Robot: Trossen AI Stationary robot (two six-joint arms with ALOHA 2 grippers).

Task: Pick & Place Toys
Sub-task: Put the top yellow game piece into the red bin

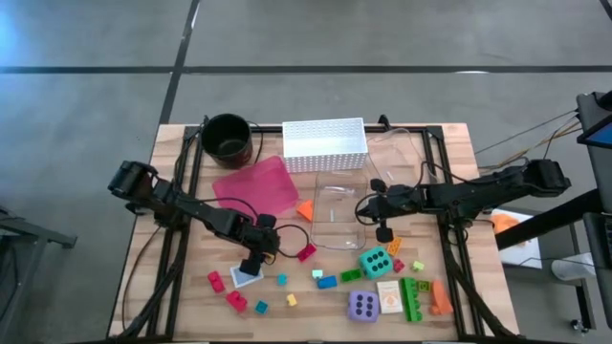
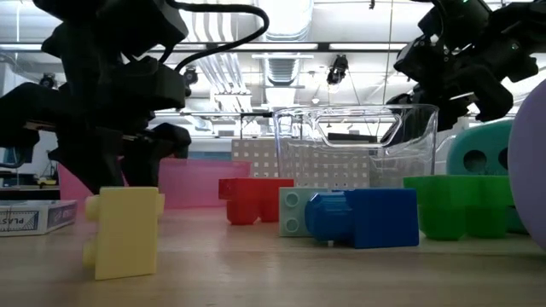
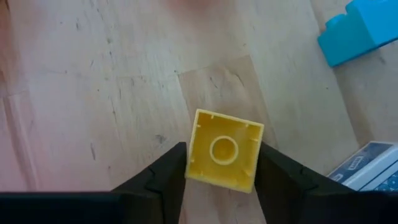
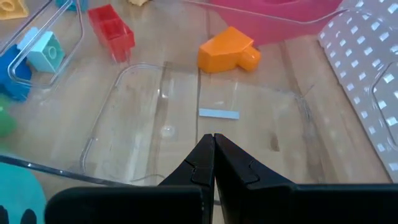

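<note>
A yellow brick [image 3: 224,149] lies on the wooden table with its hollow underside turned up, and my left gripper [image 3: 222,163] is shut on it at the table's front left. In the high view the left gripper [image 1: 252,266] hides that brick. A white card [image 1: 246,277] lies right beside it. My right gripper [image 4: 213,142] is shut on nothing and hovers over a clear plastic container [image 1: 337,205] in the middle of the table. Loose bricks, a teal die [image 1: 375,260] and a purple die [image 1: 363,306] lie near the front edge. My left gripper pinches the yellow brick between its two fingers, one on each of two opposite side walls [image 3: 190,155]. The fingers come steeply from above. The brick appears to rest on the table, hollow side up.
At the back stand a black round pot [image 1: 227,136], a white perforated basket [image 1: 325,143] and a pink tray [image 1: 256,186]. An orange brick [image 4: 227,50] and a red brick [image 4: 112,28] lie beside the clear container. A blue brick [image 3: 360,31] lies just beyond the left gripper.
</note>
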